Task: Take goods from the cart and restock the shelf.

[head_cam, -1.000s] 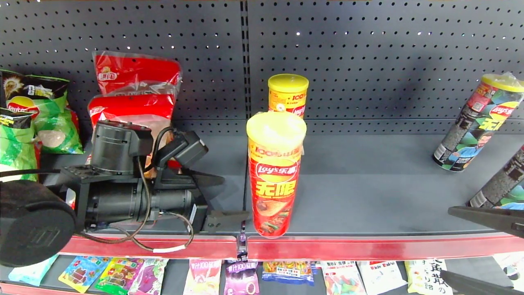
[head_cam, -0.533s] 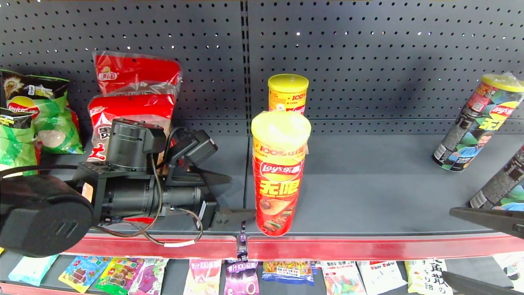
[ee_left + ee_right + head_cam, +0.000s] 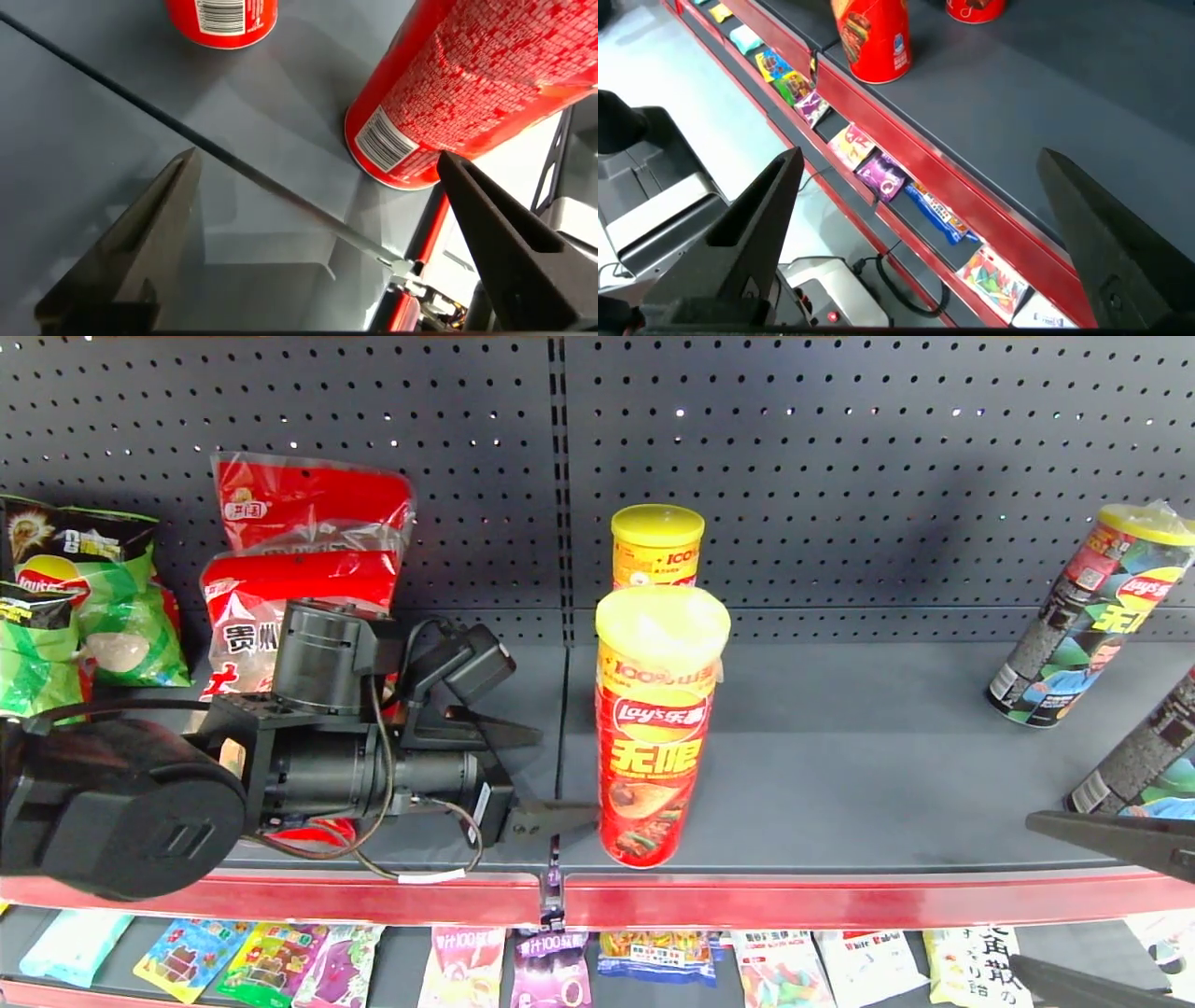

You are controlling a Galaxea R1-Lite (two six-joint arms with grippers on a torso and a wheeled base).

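A tall red chip can with a yellow lid [image 3: 658, 728] stands near the front of the grey shelf [image 3: 840, 775]. A second red can [image 3: 656, 547] of the same kind stands behind it by the back panel. My left gripper [image 3: 560, 777] is open just left of the front can, its near finger [image 3: 551, 819] touching the can's lower side. The left wrist view shows the front can's base [image 3: 448, 93] by one finger [image 3: 495, 233], with the rear can [image 3: 221, 11] farther off. My right gripper [image 3: 1019, 890] hangs open at the shelf's front right edge, holding nothing.
Red snack bags [image 3: 303, 551] and green chip bags [image 3: 75, 597] fill the shelf's left end behind my left arm. Two dark cans [image 3: 1083, 616] lean at the far right. The red front rim [image 3: 794, 896] runs below, with small packets [image 3: 653, 957] on the lower shelf.
My left gripper has slid to the right along the shelf, and the front red can has shifted right with it. The right gripper has stayed put.
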